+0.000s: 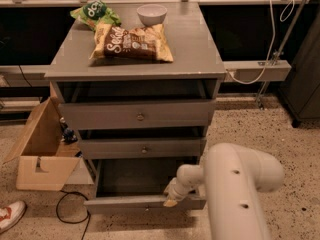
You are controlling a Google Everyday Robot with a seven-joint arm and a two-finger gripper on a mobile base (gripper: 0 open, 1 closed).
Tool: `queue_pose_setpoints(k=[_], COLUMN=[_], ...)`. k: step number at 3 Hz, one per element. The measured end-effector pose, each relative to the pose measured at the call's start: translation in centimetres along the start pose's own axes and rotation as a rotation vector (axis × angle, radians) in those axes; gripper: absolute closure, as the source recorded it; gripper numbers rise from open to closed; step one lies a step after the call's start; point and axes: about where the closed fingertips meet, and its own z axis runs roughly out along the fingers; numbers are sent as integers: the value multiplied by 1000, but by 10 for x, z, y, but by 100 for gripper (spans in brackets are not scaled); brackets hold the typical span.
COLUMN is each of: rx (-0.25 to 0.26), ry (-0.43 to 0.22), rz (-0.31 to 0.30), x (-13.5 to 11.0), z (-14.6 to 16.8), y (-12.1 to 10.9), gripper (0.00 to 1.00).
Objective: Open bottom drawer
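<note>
We are reading very little here. The brown snack bag (pixel 131 43), lying upper centre of the frame on the tabletop (pixel 197 51), is showing large white script that seems to begin with "S"; we are not making out the rest. The green bag (pixel 95 13) behind it, upper left, is carrying white letters too blurred to read. The hand (pixel 171 198) is sitting lower centre, at the top edge of the bottom drawer (pixel 125 204) front.
</note>
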Motion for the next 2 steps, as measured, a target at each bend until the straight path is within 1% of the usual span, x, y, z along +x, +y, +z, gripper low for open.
queue_pose_setpoints(k=[1,2], rx=[41,41], ry=[-96,-96], rz=[4,4], x=[-4,-4], z=[8,6], y=[31,31], gripper=[100,100])
